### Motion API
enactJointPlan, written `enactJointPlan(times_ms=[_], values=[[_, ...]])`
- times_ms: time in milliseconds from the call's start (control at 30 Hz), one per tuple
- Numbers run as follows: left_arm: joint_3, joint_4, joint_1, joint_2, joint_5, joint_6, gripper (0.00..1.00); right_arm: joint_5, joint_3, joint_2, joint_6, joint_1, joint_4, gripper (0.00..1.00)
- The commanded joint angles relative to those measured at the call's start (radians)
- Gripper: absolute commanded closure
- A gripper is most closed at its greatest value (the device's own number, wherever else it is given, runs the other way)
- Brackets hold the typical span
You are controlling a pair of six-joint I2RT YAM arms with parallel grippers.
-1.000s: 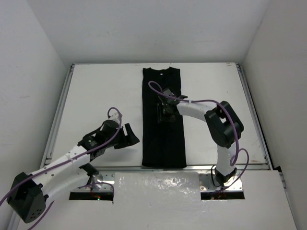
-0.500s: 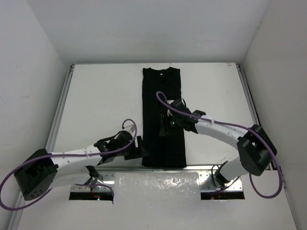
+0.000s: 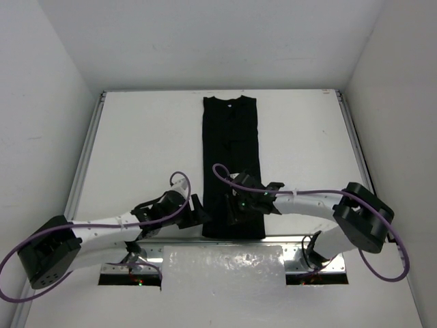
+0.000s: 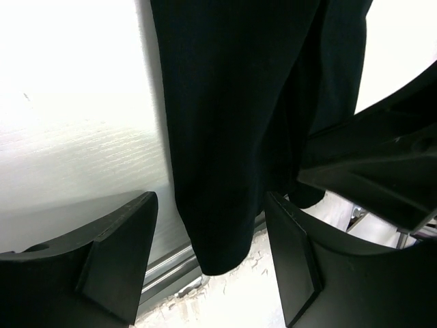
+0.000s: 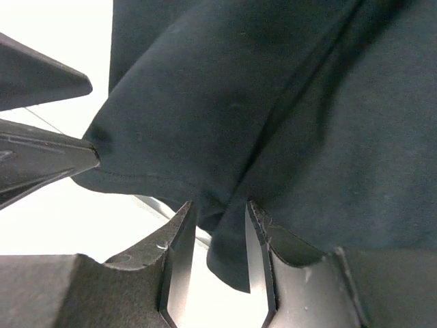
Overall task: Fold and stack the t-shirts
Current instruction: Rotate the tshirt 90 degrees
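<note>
The black t-shirt [image 3: 231,137] lies as a long narrow strip down the middle of the table, neck at the far end. My left gripper [image 3: 199,212] is open at the strip's near left corner; in the left wrist view [image 4: 208,205] that corner of the t-shirt [image 4: 232,102] lies between the spread fingers [image 4: 116,253]. My right gripper [image 3: 234,207] is over the near hem. In the right wrist view [image 5: 218,208] its jaws stand close together with a raised fold of the t-shirt [image 5: 239,102] between them. The left gripper's fingers [image 5: 41,160] show at that view's left edge.
The white table [image 3: 136,150] has raised rails at the left [image 3: 82,164] and right [image 3: 358,157]. A metal strip [image 3: 293,239] runs along the near edge, with a crinkled white patch [image 3: 225,263] in front of it. White walls enclose the far and side edges.
My right gripper has moved from the middle of the shirt to its near hem. My left gripper has moved right and nearer, from the bare table to the shirt's near left corner.
</note>
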Motion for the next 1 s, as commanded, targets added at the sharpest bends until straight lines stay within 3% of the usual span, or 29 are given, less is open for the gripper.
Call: enactJointPlan(times_ms=[0,533,967], values=[[-0.006,0.01,-0.008,-0.044,-0.034,-0.015,0.38,0.076,0.042,0.001,0.047,0.045,0.038,0.66],[0.025,-0.099,-0.008,-0.098,-0.051,0.024,0.38,0.139,0.089,0.133,0.061,0.065,0.008,0.68],[0.063,-0.194,-0.007,-0.156,-0.095,0.045,0.38,0.252,0.166,0.108,0.05,0.116,-0.078,0.69]])
